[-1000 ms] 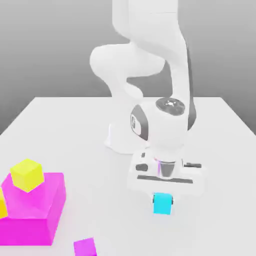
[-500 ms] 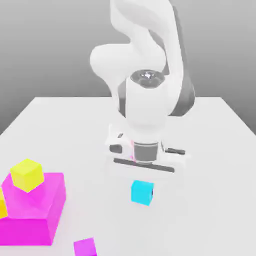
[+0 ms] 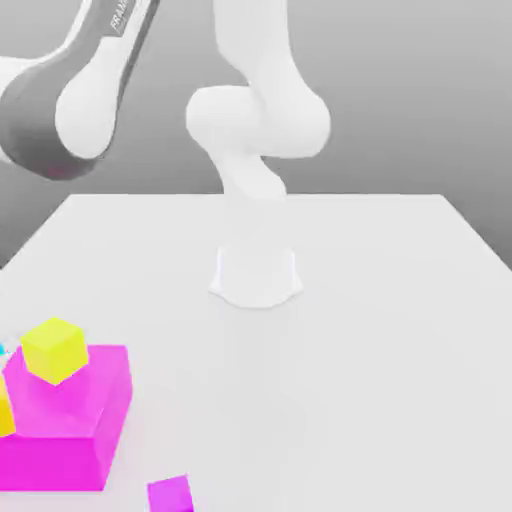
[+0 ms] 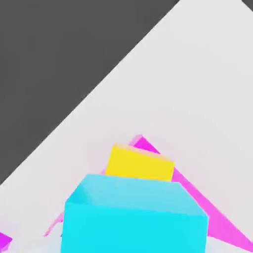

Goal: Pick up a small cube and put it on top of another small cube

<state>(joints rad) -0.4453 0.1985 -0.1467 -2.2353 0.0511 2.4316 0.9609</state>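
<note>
The arm point(image 3: 90, 90) has swung hard across: a moment ago the hand hung low at centre frame of the exterior view with the cyan cube under it, and now the elbow fills the upper left and the centre of the table point(image 3: 380, 300) lies bare. The cube went with it. In the hand view the cyan cube point(image 4: 133, 217) sits large and close in the lower part of the frame, carried in the pincer, which is clamped shut on it. In the exterior view just a sliver of cyan point(image 3: 3, 351) peeks in at the left edge, level with the yellow cube point(image 3: 54, 349).

So, as I read it, the pick is done and the carry is well along; the placing is what remains.

The exterior view gives the layout: the yellow cube sits on top of the magenta block point(image 3: 70, 425), and a small purple cube point(image 3: 170, 494) lies apart at the bottom edge. The hand view gives the line-up instead: the yellow cube point(image 4: 140, 164) sits just beyond the cyan one, with the magenta block point(image 4: 207, 202) under it. Whether the cyan cube hangs squarely over the yellow one, I cannot tell.
</note>
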